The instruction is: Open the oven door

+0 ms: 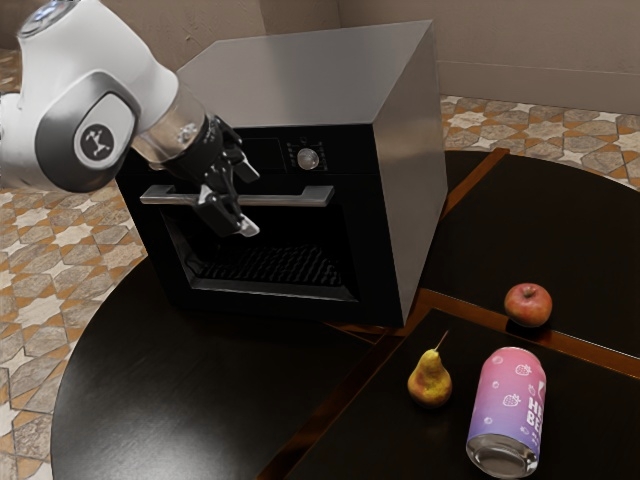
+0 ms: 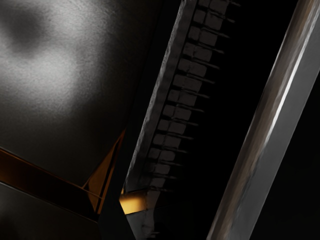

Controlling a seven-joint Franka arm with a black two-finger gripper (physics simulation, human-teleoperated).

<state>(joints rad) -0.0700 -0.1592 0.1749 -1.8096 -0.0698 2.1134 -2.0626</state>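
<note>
The gripper (image 1: pixel 248 201) is at the oven's front with its fingers spread wide, one tip above the level of the door handle (image 1: pixel 305 197) and the other below it. The handle bar runs behind or between them; contact cannot be told. The oven door (image 1: pixel 270 291) stands closed against the oven body, a rack visible through its dark window. In the wrist view the handle (image 2: pixel 267 125) crosses as a long grey bar beside the rack (image 2: pixel 185 82).
The oven (image 1: pixel 300 80) stands on a round dark table (image 1: pixel 200 400). A control knob (image 1: pixel 308 159) sits above the handle. Toward the exterior view's lower right are a pear (image 1: pixel 430 381), a pink-purple can (image 1: pixel 508 405) and an apple (image 1: pixel 528 304).
</note>
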